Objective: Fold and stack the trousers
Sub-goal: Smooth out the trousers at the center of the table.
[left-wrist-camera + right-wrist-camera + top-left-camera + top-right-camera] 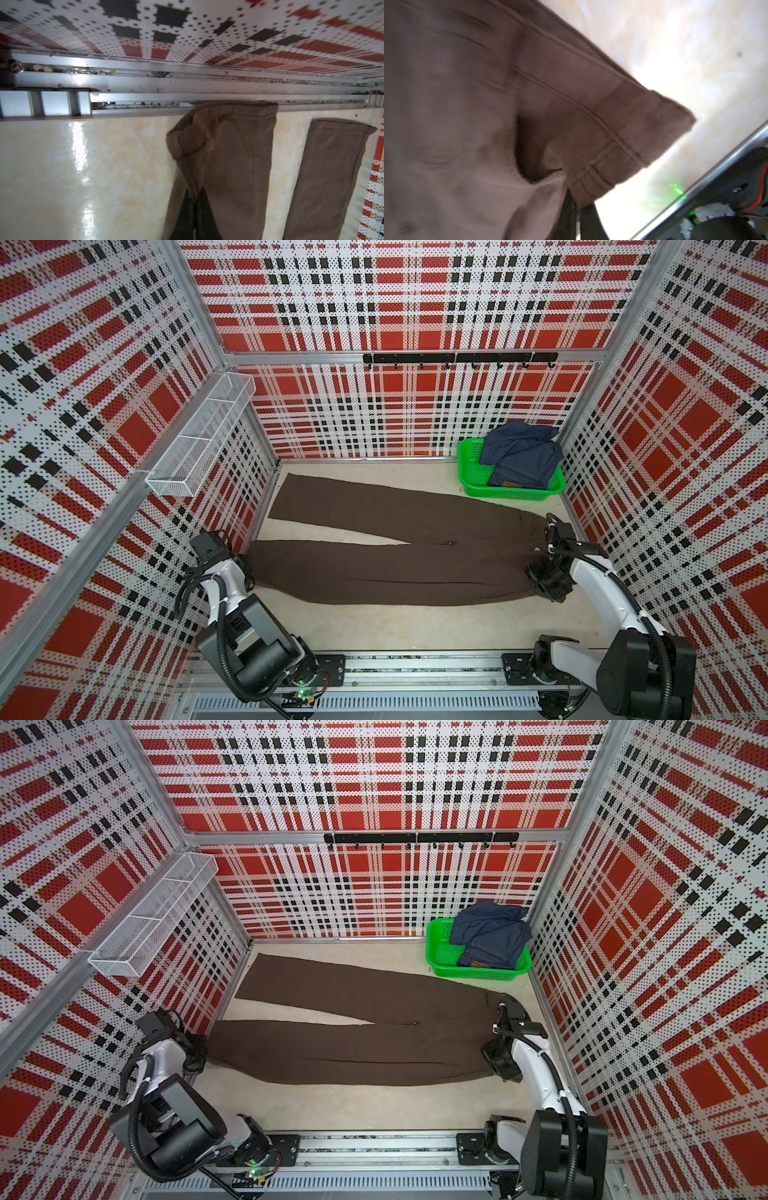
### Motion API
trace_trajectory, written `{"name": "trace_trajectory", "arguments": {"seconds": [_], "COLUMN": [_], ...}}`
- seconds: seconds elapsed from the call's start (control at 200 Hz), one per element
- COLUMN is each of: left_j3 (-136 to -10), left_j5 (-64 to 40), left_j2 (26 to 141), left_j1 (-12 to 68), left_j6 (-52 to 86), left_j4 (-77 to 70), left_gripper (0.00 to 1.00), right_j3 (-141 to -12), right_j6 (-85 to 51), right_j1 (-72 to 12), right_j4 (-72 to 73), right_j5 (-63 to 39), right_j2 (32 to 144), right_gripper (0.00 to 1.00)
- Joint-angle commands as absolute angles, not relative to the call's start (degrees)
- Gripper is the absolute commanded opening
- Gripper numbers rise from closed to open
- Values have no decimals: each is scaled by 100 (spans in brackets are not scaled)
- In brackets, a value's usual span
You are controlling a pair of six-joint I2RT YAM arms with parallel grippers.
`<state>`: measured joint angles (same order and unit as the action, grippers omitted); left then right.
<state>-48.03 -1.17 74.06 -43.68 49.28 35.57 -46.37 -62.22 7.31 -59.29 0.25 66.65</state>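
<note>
The dark brown trousers [374, 568] [353, 1052] lie flat across the table in both top views, legs pointing left and waist to the right. My left gripper [246, 568] [204, 1052] is at the hem of the near leg. In the left wrist view, that gripper [195, 197] is shut on a pinch of the leg cloth [224, 158]. My right gripper [535, 572] [490, 1056] is at the near corner of the waist. The right wrist view shows it [577, 202] shut on the waistband [602, 166], which is lifted a little.
A green basket [469, 475] [438, 952] stands at the back right with folded blue jeans [521, 452] in it. A white wire shelf [199, 439] hangs on the left wall. A black hook rail [457, 358] runs along the back wall. Aluminium rails edge the table.
</note>
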Motion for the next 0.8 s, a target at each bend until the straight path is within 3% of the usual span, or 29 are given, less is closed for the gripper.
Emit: {"name": "trace_trajectory", "arguments": {"seconds": [0.0,0.296,0.797], "left_j3": [-5253,-6337,-4419], "left_j5": [-358,-515,170], "left_j2": [7551,7899,6654], "left_j1": [-4391,-4172,-5023], "left_j6": [4939,5065,4462], "left_j4": [3447,3824,4025], "left_gripper": [0,0,0], "right_j3": [-5290,-6674,-4343], "right_j6": [-6105,-5865,-5657], "right_j1": [1046,1585,1969], "right_j4": [-5859,-5994,-6233], "right_j5": [251,44,527], "right_j2": [6739,7055,6050], "right_gripper": [0,0,0]}}
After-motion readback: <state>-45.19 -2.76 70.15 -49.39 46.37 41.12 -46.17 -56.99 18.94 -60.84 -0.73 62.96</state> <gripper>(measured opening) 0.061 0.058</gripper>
